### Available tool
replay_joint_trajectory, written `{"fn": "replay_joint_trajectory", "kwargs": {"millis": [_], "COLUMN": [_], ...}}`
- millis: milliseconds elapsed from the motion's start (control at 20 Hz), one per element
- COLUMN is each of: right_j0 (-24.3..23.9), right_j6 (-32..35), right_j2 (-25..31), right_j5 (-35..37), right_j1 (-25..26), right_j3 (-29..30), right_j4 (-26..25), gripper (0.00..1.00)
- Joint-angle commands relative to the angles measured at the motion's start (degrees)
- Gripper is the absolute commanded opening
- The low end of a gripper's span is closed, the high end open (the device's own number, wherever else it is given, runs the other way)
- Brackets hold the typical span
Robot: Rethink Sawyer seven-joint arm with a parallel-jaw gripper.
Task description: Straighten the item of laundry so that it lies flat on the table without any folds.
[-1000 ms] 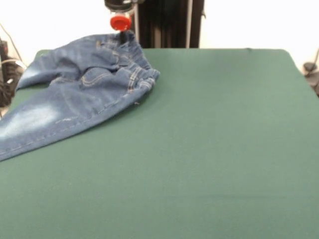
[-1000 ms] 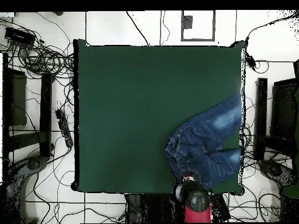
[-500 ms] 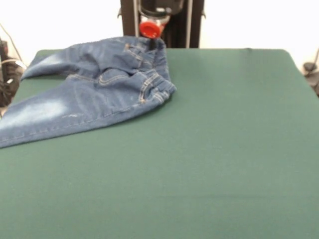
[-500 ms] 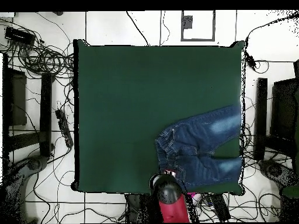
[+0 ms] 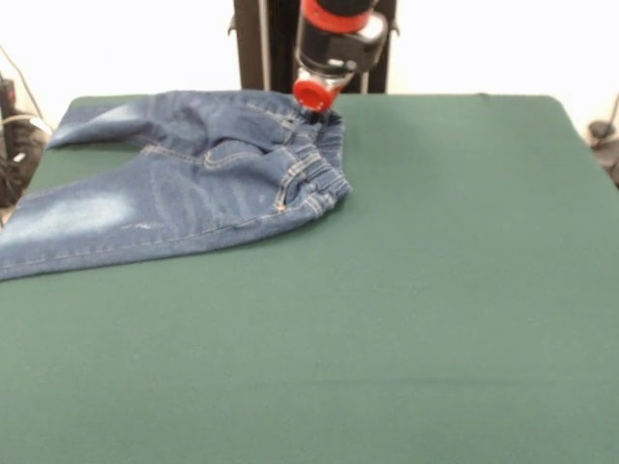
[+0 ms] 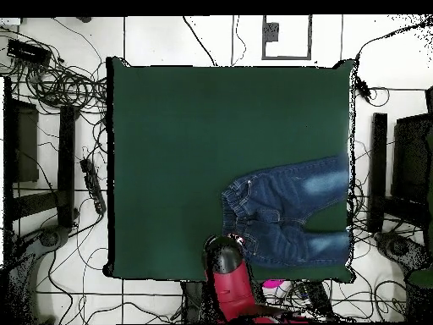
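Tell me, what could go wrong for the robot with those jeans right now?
Two things, probably. The jeans lie at the table edge, one leg reaching the side in the overhead view, so a pull that way might drag them off. And the gripper sits at the gathered waistband; if its hold there is poor, the cloth could slip free and stay bunched. Whether it actually grips the cloth can't be seen.

We see faded blue denim jeans (image 5: 193, 184) with orange stitching on a matt dark green felt-covered table (image 5: 406, 309).
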Motion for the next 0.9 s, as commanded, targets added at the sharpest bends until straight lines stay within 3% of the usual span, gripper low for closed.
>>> {"fn": "replay_joint_trajectory", "kwargs": {"millis": [50, 300, 600, 900], "right_j0": [6.6, 6.3, 3.0, 1.8], "right_j6": [14.5, 10.9, 4.0, -4.9], "right_j2": [9.6, 14.7, 25.6, 28.4], "right_j5": [5.0, 2.8, -6.0, -9.1], "right_j1": [7.0, 5.6, 3.2, 1.3], "right_j3": [-16.9, -18.9, -21.1, -21.3], "right_j4": [14.6, 24.6, 39.8, 41.8], "gripper": [0.0, 0.0, 0.0, 0.0]}}
